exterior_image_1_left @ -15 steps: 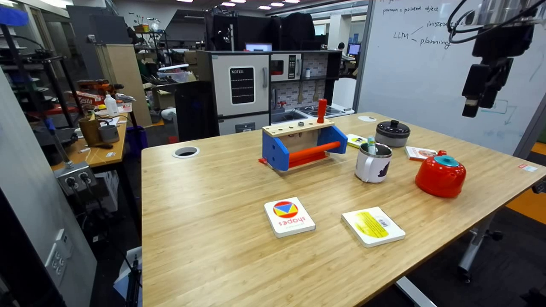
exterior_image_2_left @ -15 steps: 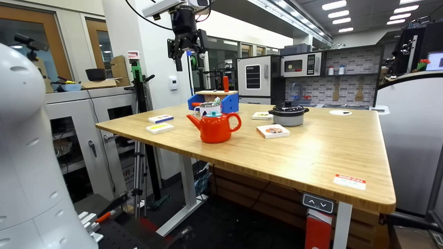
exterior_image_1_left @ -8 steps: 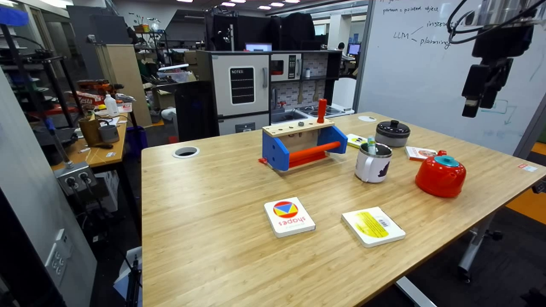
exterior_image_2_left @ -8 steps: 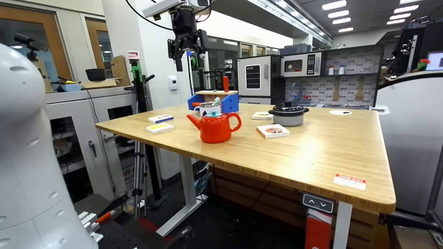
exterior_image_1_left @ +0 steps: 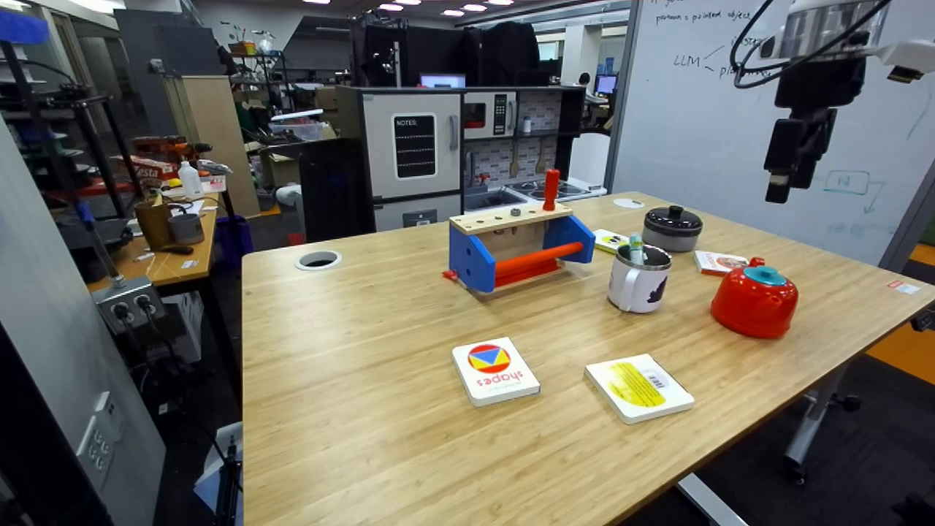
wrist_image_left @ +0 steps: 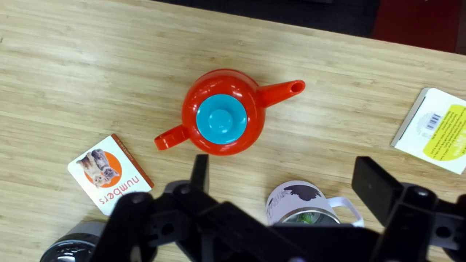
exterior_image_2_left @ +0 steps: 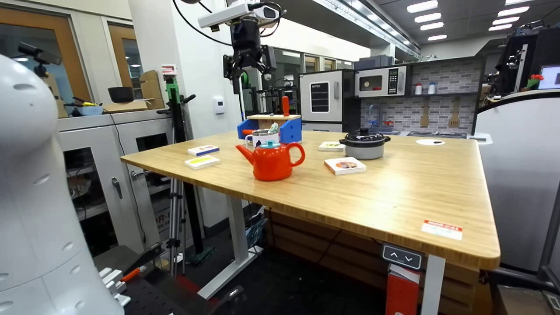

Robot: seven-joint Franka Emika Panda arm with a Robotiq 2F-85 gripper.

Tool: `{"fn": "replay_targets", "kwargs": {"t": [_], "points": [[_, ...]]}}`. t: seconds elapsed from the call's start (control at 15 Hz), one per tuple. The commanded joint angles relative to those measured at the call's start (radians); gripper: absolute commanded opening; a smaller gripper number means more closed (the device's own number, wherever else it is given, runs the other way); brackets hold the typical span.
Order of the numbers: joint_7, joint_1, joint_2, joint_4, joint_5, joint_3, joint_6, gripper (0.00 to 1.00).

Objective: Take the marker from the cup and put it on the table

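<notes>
The cup (exterior_image_1_left: pixel 635 289) is a white mug with a silvery rim and a dark print. It stands upright on the light wooden table (exterior_image_1_left: pixel 350 409). The marker (exterior_image_1_left: pixel 636 250), a slim pale-green and white stick, leans in it with its end above the rim; it also shows in an exterior view (exterior_image_2_left: pixel 274 127). My gripper (exterior_image_2_left: pixel 252 82) is open and empty, high above the table. In the wrist view the cup (wrist_image_left: pixel 296 200) lies between and below the open fingers (wrist_image_left: pixel 282 162), its lower part hidden by the gripper. Only some green shows inside it there.
A red teapot (wrist_image_left: pixel 233 142) stands beside the cup. A blue and red toy workbench (exterior_image_1_left: pixel 478 256) stands behind it. A grey pot with a black lid (exterior_image_1_left: pixel 672 230) and several small books, such as the shapes book (exterior_image_1_left: pixel 497 371), lie around on the table.
My gripper has moved in the air, leftward in an exterior view and rightward and slightly down in an exterior view. It stays open. The cup and marker have not moved.
</notes>
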Motion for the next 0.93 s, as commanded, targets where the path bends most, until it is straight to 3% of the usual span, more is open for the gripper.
{"fn": "replay_targets", "kwargs": {"t": [0.0,0.33,0.87], "points": [[-0.044,0.013,0.056,0.065,-0.008,0.013,-0.047,1.00],[-0.038,0.029,0.109,0.111,-0.010,0.032,-0.051,1.00],[-0.027,0.011,0.247,0.283,-0.033,0.018,-0.064,1.00]]}}
